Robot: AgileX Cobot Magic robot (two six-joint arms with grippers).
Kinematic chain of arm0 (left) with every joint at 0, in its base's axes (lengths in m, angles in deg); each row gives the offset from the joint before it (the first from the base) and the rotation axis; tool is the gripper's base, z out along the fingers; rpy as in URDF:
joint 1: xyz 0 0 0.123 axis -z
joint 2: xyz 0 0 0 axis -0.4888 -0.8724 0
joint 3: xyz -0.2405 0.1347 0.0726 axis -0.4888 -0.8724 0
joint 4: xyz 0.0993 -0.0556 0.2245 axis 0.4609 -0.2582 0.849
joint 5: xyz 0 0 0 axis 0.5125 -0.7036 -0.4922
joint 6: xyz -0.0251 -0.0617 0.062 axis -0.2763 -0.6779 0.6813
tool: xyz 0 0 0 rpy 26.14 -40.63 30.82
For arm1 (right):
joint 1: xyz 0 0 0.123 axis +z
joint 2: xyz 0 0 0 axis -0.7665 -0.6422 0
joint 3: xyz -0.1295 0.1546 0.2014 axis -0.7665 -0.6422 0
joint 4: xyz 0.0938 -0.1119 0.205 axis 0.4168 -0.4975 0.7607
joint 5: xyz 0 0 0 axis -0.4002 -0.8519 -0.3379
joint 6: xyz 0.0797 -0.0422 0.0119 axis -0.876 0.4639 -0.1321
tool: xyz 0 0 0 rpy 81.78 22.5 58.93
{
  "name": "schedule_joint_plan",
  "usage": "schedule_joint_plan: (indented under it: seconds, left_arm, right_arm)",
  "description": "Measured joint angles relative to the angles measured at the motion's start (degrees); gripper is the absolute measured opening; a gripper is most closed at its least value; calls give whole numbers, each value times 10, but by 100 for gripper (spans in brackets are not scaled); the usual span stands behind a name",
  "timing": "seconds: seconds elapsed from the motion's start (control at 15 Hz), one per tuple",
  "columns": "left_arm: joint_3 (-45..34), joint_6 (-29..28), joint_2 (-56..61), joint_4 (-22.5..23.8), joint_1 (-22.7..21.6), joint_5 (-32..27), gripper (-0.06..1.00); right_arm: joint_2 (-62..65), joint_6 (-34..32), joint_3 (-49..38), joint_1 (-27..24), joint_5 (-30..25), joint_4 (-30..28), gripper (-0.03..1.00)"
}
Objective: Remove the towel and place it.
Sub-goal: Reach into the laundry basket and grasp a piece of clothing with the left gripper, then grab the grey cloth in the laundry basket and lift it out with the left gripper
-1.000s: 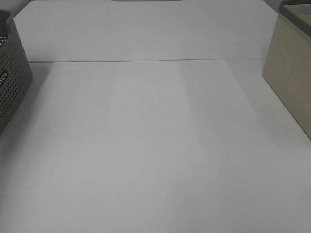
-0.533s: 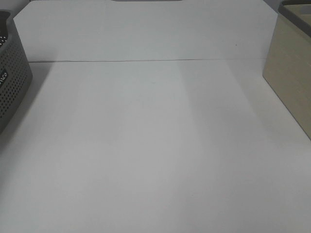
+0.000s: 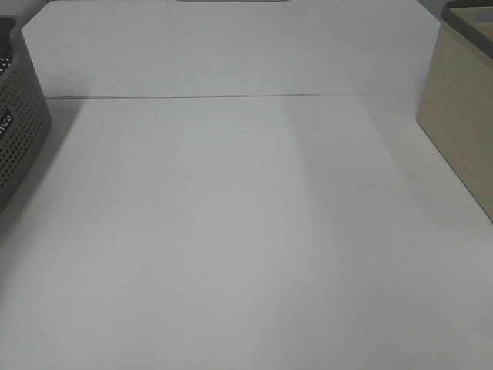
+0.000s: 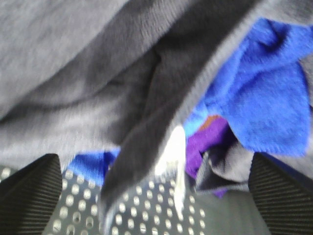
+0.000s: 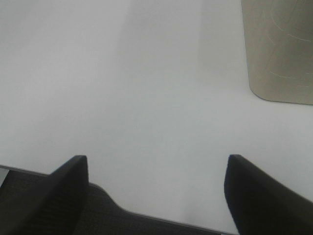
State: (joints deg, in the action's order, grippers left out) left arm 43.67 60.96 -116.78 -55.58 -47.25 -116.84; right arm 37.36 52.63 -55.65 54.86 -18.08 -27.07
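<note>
The dark charcoal towel [image 4: 98,73] lies bunched in the grey perforated basket [image 4: 146,210], close under the left wrist camera. A fold of it runs down between the fingers. My left gripper [image 4: 154,169] is open, with its fingers wide apart on either side of that fold. It holds nothing. My right gripper [image 5: 156,159] is open and empty above the bare white table [image 5: 122,88]. Neither gripper shows in the high view, where only the basket's corner [image 3: 19,131] is in sight at the left edge. The towel is out of sight there.
A blue cloth [image 4: 264,98] and a purple cloth [image 4: 205,144] lie under the towel in the basket. A beige box [image 3: 462,123] stands at the table's right edge and also shows in the right wrist view [image 5: 279,49]. A white back panel [image 3: 231,54] closes the far side.
</note>
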Motion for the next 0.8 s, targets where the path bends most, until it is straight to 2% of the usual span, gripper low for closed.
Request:
schedule_joint_plan:
  seconds: [0.2,0.27,0.4,0.53,0.6,0.8]
  left_arm:
    - [0,1,-8,-10,0,1,90]
    - [0,2,-9,-17,0,1,84]
    - [0,2,-9,-24,0,1,66]
    - [0,-17,-9,-24,0,1,37]
    - [1,-38,-9,-24,0,1,28]
    - [1,-75,-9,-25,0,1,19]
  right_arm:
    - [0,0,0,0,0,0,76]
    - [0,0,0,0,0,0,76]
    - [0,0,0,0,0,0,76]
    - [0,0,0,0,0,0,76]
    - [0,0,0,0,0,0,76]
    - [0,0,0,0,0,0,76]
